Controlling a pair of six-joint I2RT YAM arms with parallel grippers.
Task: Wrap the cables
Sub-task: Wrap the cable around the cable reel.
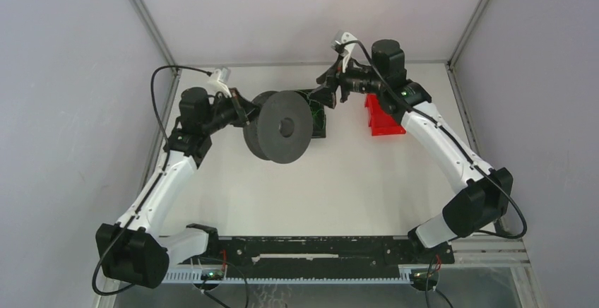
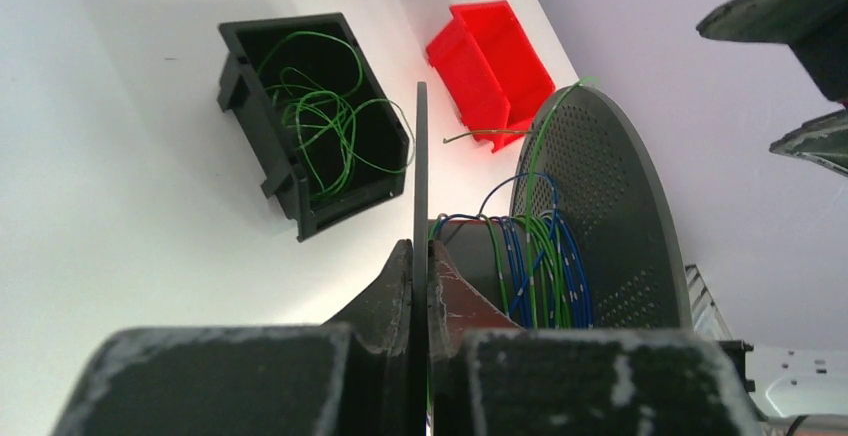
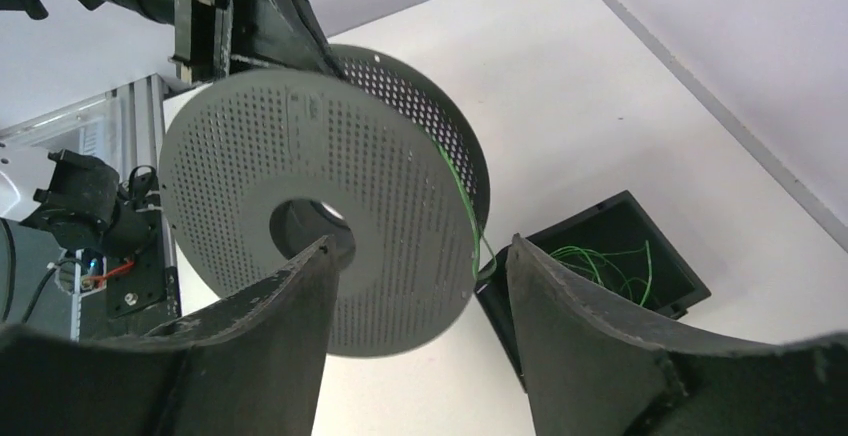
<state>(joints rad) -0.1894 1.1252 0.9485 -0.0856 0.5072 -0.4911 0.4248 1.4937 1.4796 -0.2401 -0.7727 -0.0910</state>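
- My left gripper point(image 2: 420, 266) is clamped on the thin near flange of the spool point(image 1: 279, 126), holding it on edge above the table, just in front of the black bin point(image 1: 319, 119).
- My right gripper point(image 3: 422, 248) hangs by that bin with its jaws wide apart and nothing between them.
- I judge the step in hand to be winding the green cable point(image 3: 466, 206) onto the spool. It comes off the core, crosses the far flange rim and ends in the air close by; a separate green cable lies in loose loops in the bin.
- I'd pinch the cable close to the spool with the right gripper and draw it lightly taut. Then I'd guide it down between the flanges, not over the rim, because slack turns would slide off.
- The flange is thin, so I'd hold it firmly while turning the spool.
- I'd feed slowly, as the loose end may snag on the rim.
- The spool is grey, with perforated flanges and a centre hole. Blue cable point(image 2: 530, 256) and green turns sit unevenly on the core.
- The red bin point(image 2: 490, 66) beside it looks empty.
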